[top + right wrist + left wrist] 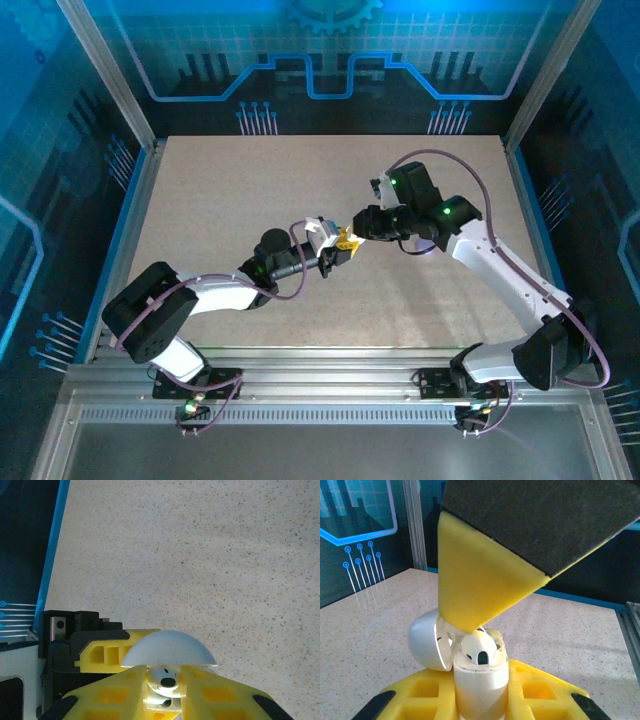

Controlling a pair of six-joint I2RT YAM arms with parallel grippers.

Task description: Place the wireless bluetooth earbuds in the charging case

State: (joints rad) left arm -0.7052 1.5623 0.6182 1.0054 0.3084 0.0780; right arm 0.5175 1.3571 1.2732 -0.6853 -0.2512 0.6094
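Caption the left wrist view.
Left claw grips the open white case while the right claw seats an earbud in it.

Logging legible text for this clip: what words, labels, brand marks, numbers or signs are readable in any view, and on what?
No readable text in these views.
White charging case, its open lid and the earbud in it: no visible marking.
Left hand and right hand, yellow fingers: no print.
Blue backdrop: circuit lines and a gear graphic, no letters or numbers.

White charging case point(481, 685) upright, lid point(426, 640) hinged open, white earbud point(479, 647) seated in its mouth
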